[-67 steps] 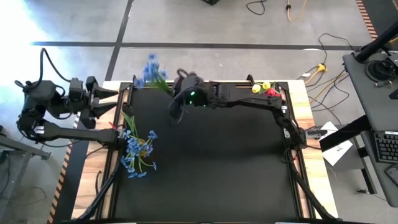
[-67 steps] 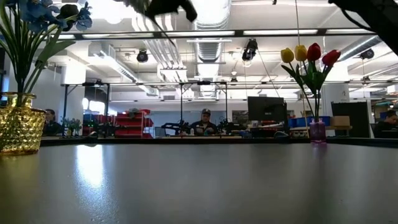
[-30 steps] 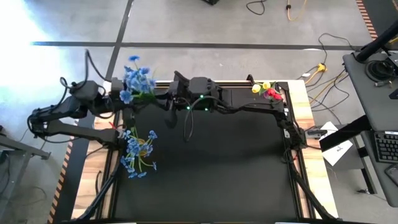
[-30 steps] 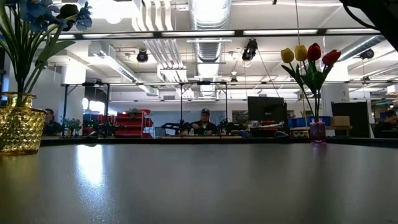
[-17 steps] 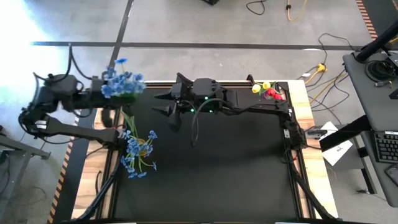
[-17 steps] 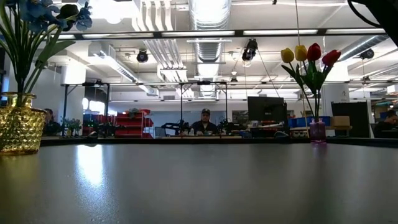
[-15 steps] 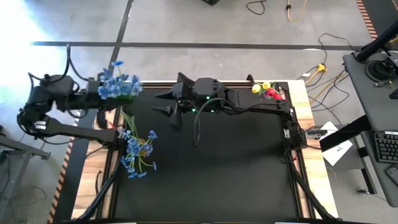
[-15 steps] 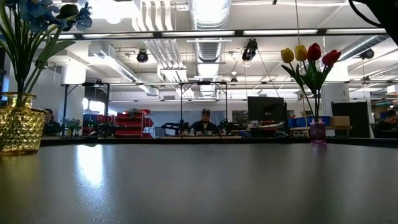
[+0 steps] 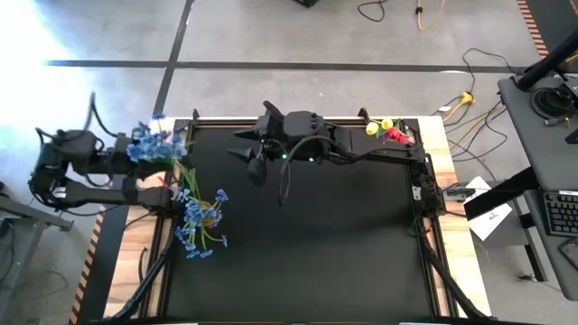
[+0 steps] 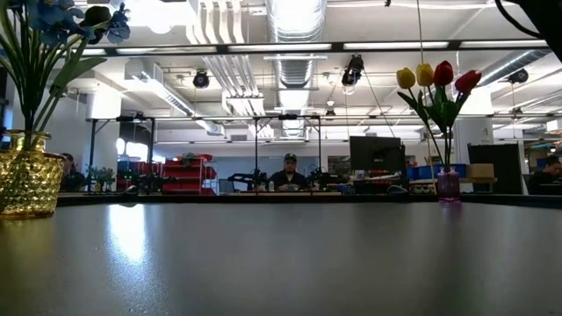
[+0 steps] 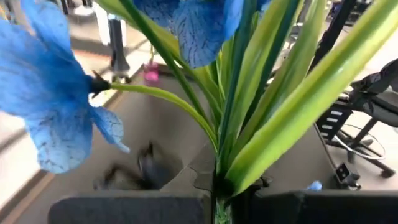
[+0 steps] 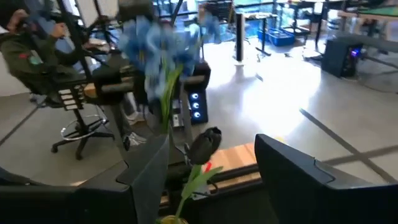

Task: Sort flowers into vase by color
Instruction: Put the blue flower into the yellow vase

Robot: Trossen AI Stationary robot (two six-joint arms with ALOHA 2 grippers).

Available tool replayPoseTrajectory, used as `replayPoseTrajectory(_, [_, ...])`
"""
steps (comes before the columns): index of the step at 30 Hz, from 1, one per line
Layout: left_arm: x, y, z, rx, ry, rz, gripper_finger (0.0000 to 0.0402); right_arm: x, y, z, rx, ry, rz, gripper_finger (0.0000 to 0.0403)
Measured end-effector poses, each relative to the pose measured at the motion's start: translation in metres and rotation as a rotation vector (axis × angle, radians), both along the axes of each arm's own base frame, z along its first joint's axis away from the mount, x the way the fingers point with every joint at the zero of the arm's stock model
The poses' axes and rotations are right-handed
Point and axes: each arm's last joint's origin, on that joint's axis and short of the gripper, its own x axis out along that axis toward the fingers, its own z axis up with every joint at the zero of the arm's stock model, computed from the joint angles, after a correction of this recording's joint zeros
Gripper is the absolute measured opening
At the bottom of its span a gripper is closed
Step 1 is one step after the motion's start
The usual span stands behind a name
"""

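Black matting covers the worktop (image 9: pixel 316 253). At its far-left corner the left pincer (image 9: pixel 135 155) is clamped on the stems of a blue flower bunch (image 9: pixel 153 144), just beyond the gold vase (image 10: pixel 25 180) of blue blossoms. Farther along that edge the right pincer (image 9: pixel 246 144) hangs wide and empty. Such stems look light and springy, with floppy blossoms; gripping low on the stems seems safest.
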Motion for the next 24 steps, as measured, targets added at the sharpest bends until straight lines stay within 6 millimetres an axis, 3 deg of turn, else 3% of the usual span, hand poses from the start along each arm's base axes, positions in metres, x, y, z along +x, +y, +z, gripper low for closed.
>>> replayPoseTrajectory(7, [0.004, -0.002, -0.051, -0.122, -0.027, -0.041, 0.0000, 0.000, -0.001, -0.001, 0.040, 0.008, -0.049, 0.0228])
replayPoseTrajectory(15, [0.003, -0.001, -0.092, -0.151, -0.015, 0.001, 0.0000, -0.001, -0.002, -0.004, 0.094, 0.027, -0.079, 0.0228])
replayPoseTrajectory(24, [-0.002, 0.002, -0.099, -0.053, 0.016, 0.083, 0.0000, -0.001, -0.003, -0.005, 0.123, 0.030, -0.109, 0.0228])
